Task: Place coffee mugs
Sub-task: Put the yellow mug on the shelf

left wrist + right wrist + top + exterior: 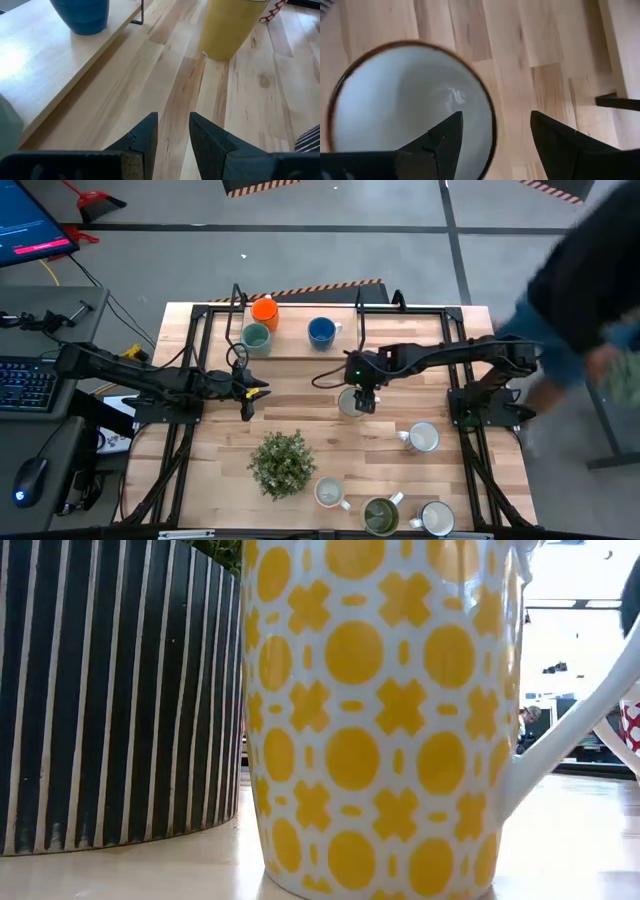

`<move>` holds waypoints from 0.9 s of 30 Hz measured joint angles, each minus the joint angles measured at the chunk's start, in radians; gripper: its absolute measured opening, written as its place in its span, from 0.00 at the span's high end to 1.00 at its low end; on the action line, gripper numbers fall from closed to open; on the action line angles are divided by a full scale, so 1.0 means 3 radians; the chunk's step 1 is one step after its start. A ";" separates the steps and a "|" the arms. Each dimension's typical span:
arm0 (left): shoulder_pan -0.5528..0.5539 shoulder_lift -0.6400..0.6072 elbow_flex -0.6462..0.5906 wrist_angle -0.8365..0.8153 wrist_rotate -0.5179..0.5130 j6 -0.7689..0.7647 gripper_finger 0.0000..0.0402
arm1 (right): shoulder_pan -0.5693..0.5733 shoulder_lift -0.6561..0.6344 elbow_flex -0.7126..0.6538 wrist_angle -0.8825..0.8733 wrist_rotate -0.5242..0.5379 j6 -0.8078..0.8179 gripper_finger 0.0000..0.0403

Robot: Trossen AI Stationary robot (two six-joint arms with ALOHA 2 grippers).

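High view first, going left to right: our left hand [262, 391] hangs over the bench [320, 480] a little in front of the raised shelf [300, 320], fingers partly apart with nothing between them. On that shelf sit the teal mug [256, 339], the orange mug [264, 311] and the blue mug [321, 332]. Down front there's the potted plant [282, 462], then a white mug [328, 493], the olive mug [381, 516] and two more white ones near the right front corner.

Mid-bench, our right hand [362, 397] is poised right over the cream mug [350, 402]. From the right wrist view the fingers are about half open, one finger inside the rim of the cream mug [395, 110] and the other outside the wall, so they straddle it but aren't squeezing yet as far as we can tell. A person in dark clothes [580, 270] is at the right edge.

Our read: we're on the pickup of this mug. Next we'd need to pinch the wall firmly, lift straight up, then carry it back to a free spot on the shelf beside the blue one without bumping it.
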 joint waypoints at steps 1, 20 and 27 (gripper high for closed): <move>0.0000 0.0000 0.0000 -0.0005 0.0000 0.0000 0.75 | 0.0000 0.0025 0.0000 0.0000 0.0001 0.0006 0.47; -0.0001 0.0000 0.0000 -0.0067 0.0000 0.0064 0.75 | -0.0008 0.0201 0.0000 0.0106 0.0011 0.0287 0.70; -0.0001 0.0000 0.0000 -0.0072 0.0000 0.0063 0.75 | -0.0006 0.0389 0.0008 0.0147 0.0088 0.0299 0.97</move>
